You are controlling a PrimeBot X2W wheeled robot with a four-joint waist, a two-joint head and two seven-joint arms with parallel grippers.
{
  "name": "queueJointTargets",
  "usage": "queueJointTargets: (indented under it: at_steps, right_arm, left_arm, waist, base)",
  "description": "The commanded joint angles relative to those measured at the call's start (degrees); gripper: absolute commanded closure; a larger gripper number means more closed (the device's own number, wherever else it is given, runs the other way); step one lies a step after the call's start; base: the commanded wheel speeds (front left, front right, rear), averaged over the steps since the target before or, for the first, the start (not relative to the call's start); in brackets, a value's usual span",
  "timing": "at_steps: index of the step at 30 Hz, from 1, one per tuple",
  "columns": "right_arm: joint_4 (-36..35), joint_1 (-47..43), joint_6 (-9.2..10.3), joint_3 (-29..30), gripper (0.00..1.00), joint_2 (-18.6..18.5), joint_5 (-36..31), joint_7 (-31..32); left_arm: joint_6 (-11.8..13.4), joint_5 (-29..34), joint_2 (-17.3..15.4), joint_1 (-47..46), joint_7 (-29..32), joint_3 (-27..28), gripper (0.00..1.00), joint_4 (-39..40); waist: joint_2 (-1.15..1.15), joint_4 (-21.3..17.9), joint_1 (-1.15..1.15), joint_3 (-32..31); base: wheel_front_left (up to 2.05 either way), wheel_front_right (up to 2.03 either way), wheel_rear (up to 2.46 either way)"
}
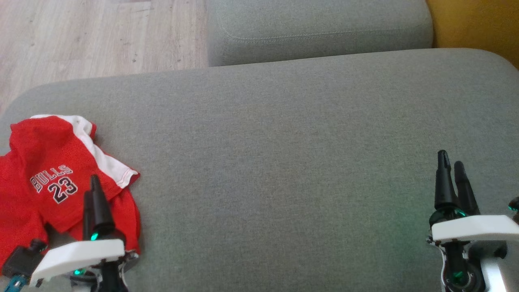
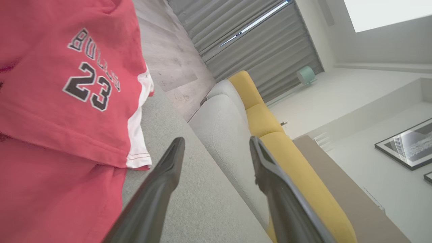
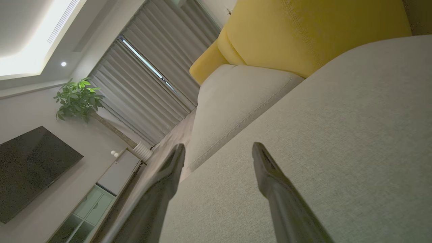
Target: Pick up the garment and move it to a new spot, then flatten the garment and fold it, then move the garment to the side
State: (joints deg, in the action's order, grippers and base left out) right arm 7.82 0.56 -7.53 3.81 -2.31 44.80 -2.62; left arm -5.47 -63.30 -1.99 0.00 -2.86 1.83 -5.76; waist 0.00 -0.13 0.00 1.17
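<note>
The garment [image 1: 48, 178] is a red jersey with white trim and "BULLS 23" on it, lying crumpled at the left end of the grey sofa seat [image 1: 284, 162]. My left gripper [image 1: 91, 186] hovers over the garment's lower right part, open and holding nothing. In the left wrist view the garment [image 2: 67, 101] lies left of the parted fingers [image 2: 168, 168], and the left gripper [image 2: 216, 145] has only cushion between them. My right gripper [image 1: 452, 162] stands open above bare cushion far to the right. In the right wrist view the right gripper [image 3: 217, 150] is open with nothing in it.
A second grey cushion [image 1: 316, 28] sits behind the seat, with a yellow backrest [image 1: 478, 24] at the far right. Wooden floor [image 1: 93, 36] lies beyond the seat's left rear edge. The seat's wide middle stretches between my two grippers.
</note>
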Motion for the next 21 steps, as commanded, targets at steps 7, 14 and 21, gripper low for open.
queueJointTargets:
  at_steps: [7, 14, 21]
  right_arm:
    - [-3.8, 2.6, 0.02, -1.4, 0.0, -0.3, -7.0, -1.9]
    - [-5.0, 2.5, 0.02, -2.3, 0.0, -0.4, -12.5, -3.0]
    - [-5.9, 2.0, 0.03, -3.7, 0.0, -0.4, -20.3, -4.4]
  left_arm:
    - [0.7, 8.3, -0.6, -1.8, -1.7, -2.1, 0.0, 3.4]
    - [1.8, 16.8, -0.6, -2.1, -2.8, -4.4, 0.0, 3.7]
    - [2.9, 26.4, -0.6, -2.3, -4.2, -7.4, 0.0, 4.2]
  waist:
    - [0.0, -0.2, 0.0, 0.2]
    - [0.0, -0.3, 0.0, 0.5]
    - [0.0, -0.3, 0.0, 0.8]
  base:
    - [0.0, 0.0, 0.0]
    - [0.0, 0.0, 0.0]
    - [0.0, 0.0, 0.0]
